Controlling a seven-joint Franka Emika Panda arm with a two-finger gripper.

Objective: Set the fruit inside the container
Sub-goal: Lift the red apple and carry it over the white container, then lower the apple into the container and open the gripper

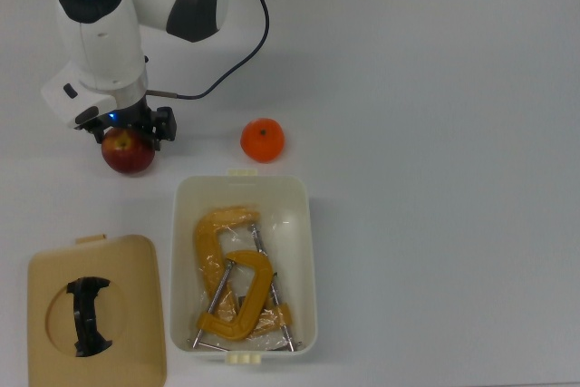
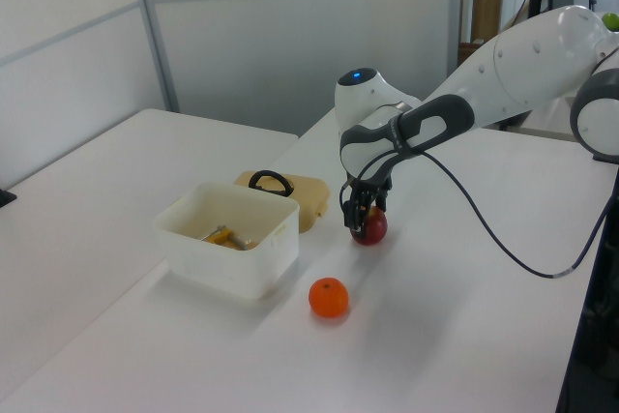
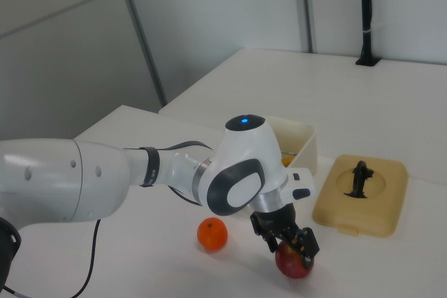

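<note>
From the top view I look straight into the white container (image 1: pixel 245 265), and only there do I see all of what lies in it: two yellow-orange C-clamps (image 1: pixel 237 292) crossing each other on its floor, with no fruit among them. The left view shows just a scrap of yellow over the container's near wall, and the right view shows only its far corner past my wrist. The top view hides the apple's upper edge under my gripper, though, while the left and right views show its dark red side resting on the white table (image 1: pixel 435 133). My gripper (image 1: pixel 126 130) is down over the apple, one finger on each side of its upper half, spread about as wide as the fruit; I cannot tell from any view whether the fingers are pressing on it or only flanking it, and the apple sits on the table under me. In the top view the apple lies above and to the left of the container, near its upper left corner but apart from it. The orange (image 1: pixel 263 140) sits alone just above the container's top edge in the top view, well to the right of my gripper and untouched. The tan lid (image 1: pixel 95 310) with its black handle lies flat on the table, just beside the container on the top view's left.
</note>
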